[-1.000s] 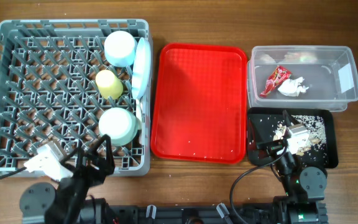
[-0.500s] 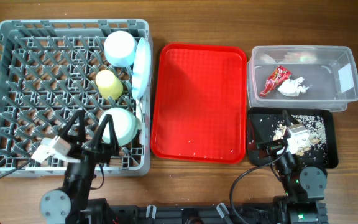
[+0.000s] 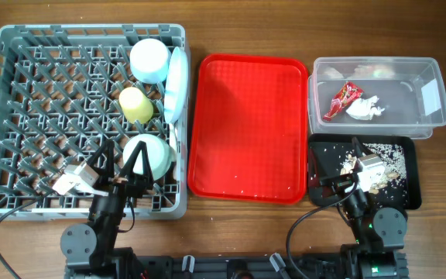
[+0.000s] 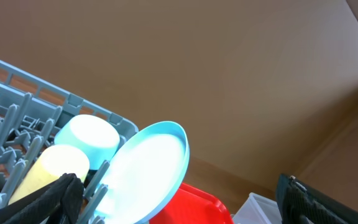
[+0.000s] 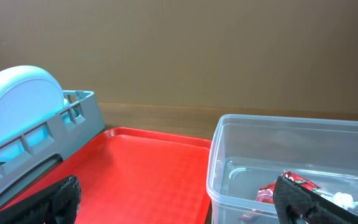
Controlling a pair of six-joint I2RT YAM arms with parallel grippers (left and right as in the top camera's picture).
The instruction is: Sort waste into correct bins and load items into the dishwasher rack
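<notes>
Bowls (image 3: 149,60) (image 3: 147,156): two, probably. Cup (image 3: 135,105): one. Plate (image 3: 176,84): one.

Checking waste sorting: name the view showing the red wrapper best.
Overhead: the red wrapper lies fully visible in the clear tub. Right wrist shows only part through the tub wall; left wrist shows none.
</notes>
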